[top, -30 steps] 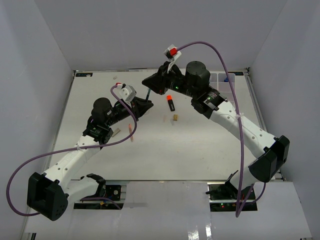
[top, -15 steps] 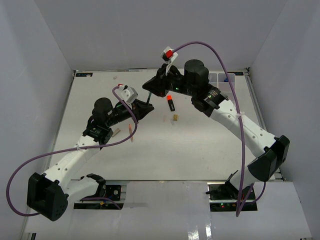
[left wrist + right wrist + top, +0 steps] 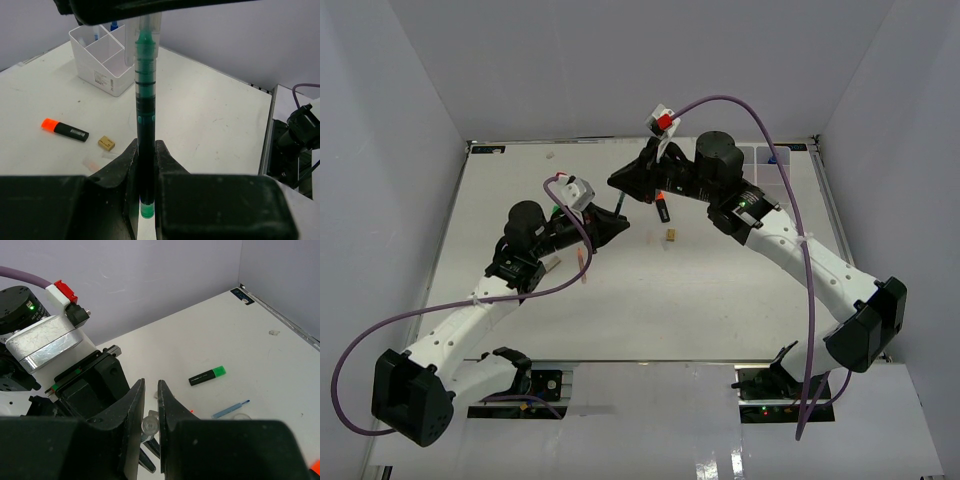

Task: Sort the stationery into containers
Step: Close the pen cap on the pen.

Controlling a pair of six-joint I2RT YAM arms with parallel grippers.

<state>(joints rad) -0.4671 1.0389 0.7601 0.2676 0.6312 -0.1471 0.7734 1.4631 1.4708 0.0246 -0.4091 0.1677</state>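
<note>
Recording both claws close together above the far middle of the desk [image 3: 720, 300], one pen held between them. We see the left claw [image 3: 146, 148] pressed onto the dark lower barrel of a green pen [image 3: 145, 95], off the desk and standing upright across the fingers. Its clear cap [image 3: 148, 27] runs up into the right claw [image 3: 150, 385], whose fingers sit narrowly apart and pinch that cap end from the opposite side.

On the desk below:
- Orange-capped marker [image 3: 65, 130], lying flat.
- Small tan block [image 3: 106, 143] just beside it, not touching.
- White organiser box [image 3: 102, 67] well beyond them at the far right edge, with blue-topped items standing in its rear compartments.
- Green-capped marker [image 3: 207, 376] and thin blue pen [image 3: 230, 409], seen from the right wrist, near each other.
- Pink stick [image 3: 584, 262] next to the left forearm.
</note>
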